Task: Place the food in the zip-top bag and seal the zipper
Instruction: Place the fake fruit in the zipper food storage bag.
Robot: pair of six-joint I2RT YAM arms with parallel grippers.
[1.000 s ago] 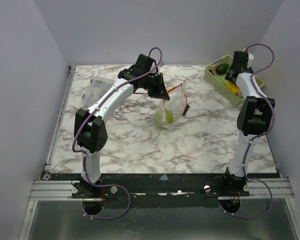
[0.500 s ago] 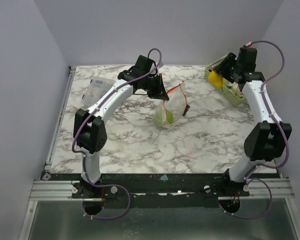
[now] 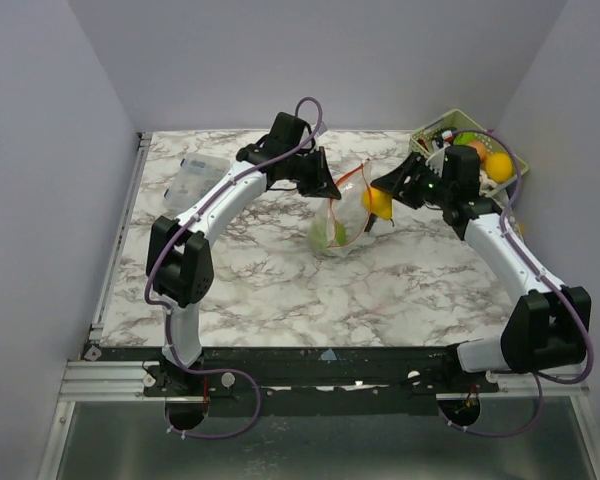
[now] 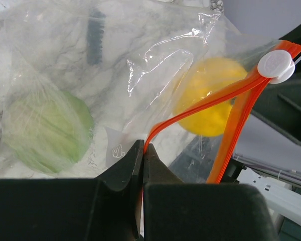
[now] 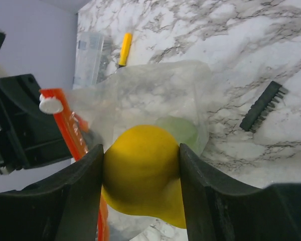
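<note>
Inside the zip-top bag (image 4: 140, 47) sits one green fruit (image 4: 47, 129); basket (image 3: 430, 127) holds orange fruit (image 3: 498, 166).

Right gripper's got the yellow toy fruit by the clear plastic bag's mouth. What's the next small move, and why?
Probably ease the right gripper a little forward into the clear crinkly zip-top bag before opening. It is shut on the glossy yellow toy fruit near the mouth, which the left gripper holds up by the orange-red zipper strip; a round green toy food lies inside.
</note>
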